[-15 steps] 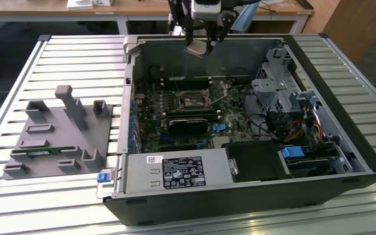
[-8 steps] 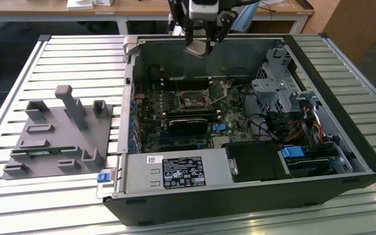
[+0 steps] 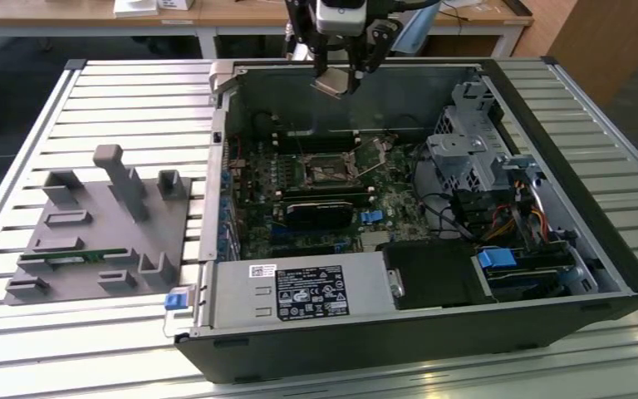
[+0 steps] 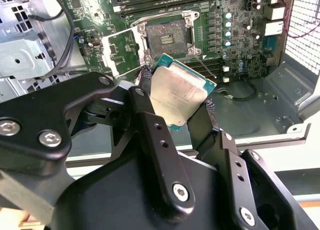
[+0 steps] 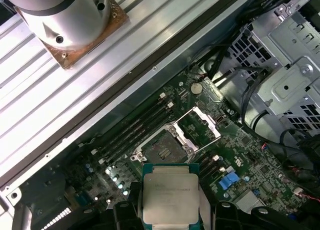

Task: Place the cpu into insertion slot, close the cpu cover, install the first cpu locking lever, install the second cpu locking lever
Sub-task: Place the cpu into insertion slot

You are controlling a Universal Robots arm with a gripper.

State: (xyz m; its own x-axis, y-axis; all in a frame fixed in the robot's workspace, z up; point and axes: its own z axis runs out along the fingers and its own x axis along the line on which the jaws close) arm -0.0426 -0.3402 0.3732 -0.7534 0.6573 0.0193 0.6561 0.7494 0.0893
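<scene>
- Right now your pincer (image 4: 176, 101) is clamped on the cpu (image 4: 181, 89). One finger presses each of two opposite edges, so the metal top faces the second wrist view uncovered.
- You hold the chip in the air over the open case (image 3: 585, 249), near its far wall in the exterior view and well apart from the board. That height looks chosen to carry it above the drive cage and cables.
- Below, the slot (image 4: 167, 39) lies bare with its dark centre exposed.
- The cover (image 4: 119, 52) is swung open and lies beside the slot, not over it, which leaves the way down free. In the first wrist view it sits as a silvery frame just beside the socket.
- A thin lever (image 4: 204, 68) runs along one side of the slot and is not latched over the cover.
- By my reading, the first step is in hand. The chip is gripped but not seated, and the cover and both levers are not yet done.
- A grey fixture (image 3: 97, 233) rests on the table (image 3: 130, 100) beside the case, well apart from your arm.
</scene>
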